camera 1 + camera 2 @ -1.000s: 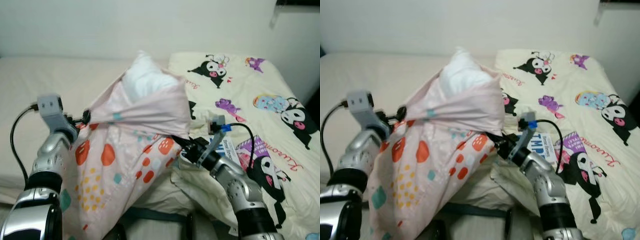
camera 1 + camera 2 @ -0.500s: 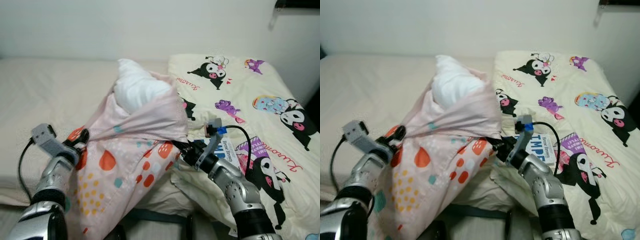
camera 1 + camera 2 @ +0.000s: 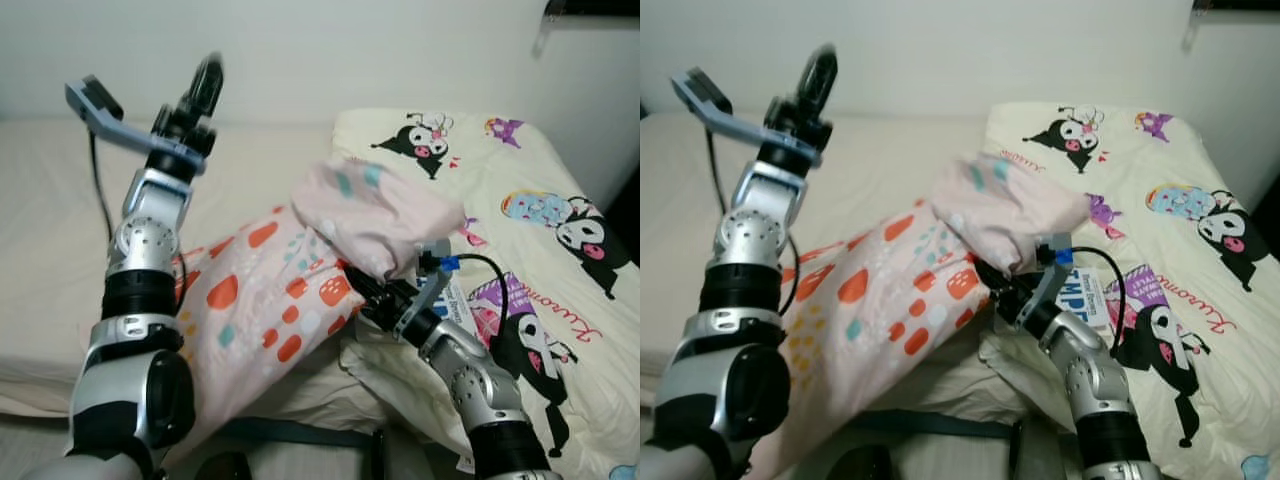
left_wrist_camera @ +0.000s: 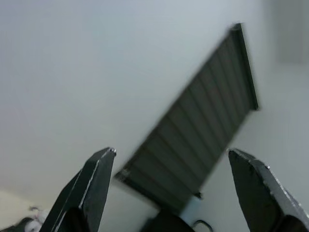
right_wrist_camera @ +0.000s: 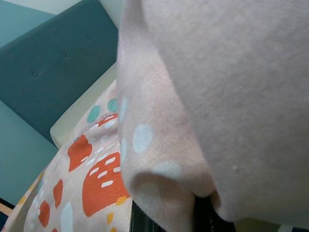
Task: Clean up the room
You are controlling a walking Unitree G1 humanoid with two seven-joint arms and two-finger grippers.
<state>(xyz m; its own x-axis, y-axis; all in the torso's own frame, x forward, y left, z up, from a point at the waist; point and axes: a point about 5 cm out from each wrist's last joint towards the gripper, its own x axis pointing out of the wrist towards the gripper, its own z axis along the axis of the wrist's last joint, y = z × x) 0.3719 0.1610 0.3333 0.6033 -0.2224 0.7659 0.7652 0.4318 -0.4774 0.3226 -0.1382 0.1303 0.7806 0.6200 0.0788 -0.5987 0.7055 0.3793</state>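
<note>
Pale pink pillowcase [image 3: 270,290] with orange spots; cream cartoon-printed blanket [image 3: 540,210].

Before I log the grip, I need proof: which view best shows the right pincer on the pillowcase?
Left eye view: the right pincer sits under the folded pillowcase, pinching its edge. Right eye view shows the same. Right wrist view is too close: mostly pink cloth, fingers barely visible. Left wrist view looks at the wall.

We see a home bedroom: a bed [image 3: 40,230] against a plain wall [image 3: 330,50], a cartoon-print quilt [image 3: 540,230] over its right side, a pink pillowcase [image 3: 270,300] at its front edge.
</note>
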